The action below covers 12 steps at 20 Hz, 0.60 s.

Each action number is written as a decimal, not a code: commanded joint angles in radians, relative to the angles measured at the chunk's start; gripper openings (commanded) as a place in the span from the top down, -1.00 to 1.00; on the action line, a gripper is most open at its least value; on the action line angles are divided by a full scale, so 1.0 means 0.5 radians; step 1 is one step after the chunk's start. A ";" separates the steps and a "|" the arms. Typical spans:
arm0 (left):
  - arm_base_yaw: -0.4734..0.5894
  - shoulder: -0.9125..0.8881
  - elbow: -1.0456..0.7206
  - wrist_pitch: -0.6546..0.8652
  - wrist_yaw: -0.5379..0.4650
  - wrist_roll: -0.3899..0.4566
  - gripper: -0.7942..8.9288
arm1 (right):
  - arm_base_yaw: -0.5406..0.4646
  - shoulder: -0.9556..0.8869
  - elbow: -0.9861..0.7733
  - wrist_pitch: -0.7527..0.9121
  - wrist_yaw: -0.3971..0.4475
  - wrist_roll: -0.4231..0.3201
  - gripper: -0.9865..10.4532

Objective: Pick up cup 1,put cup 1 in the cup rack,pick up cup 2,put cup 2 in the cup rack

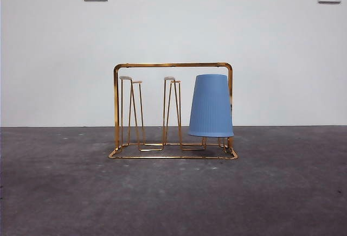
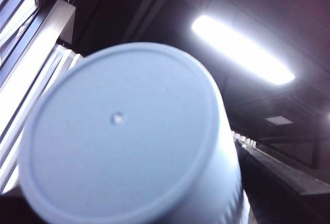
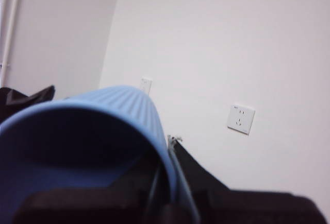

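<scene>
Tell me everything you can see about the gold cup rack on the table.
The cup rack looks like shiny gold metal wire: an arched rectangular handle frame, a rectangular wire base, and thin upright pegs with pale tips. It stands upright and square to the front view on the dark grey table, before a white wall. A ribbed blue cup hangs upside down over the pegs at one end; the other pegs are bare. No end effector is near it.
</scene>
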 commanded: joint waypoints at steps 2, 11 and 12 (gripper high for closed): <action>0.005 -0.002 -0.008 0.029 -0.001 0.068 0.85 | -0.003 0.006 -0.007 -0.068 0.106 -0.005 0.79; 0.146 -0.080 -0.008 -0.130 0.060 0.054 0.85 | -0.002 -0.161 -0.007 -0.391 0.269 -0.004 0.48; 0.169 -0.100 -0.008 -0.191 0.085 0.068 0.85 | -0.002 -0.191 -0.007 -0.446 0.277 -0.003 0.48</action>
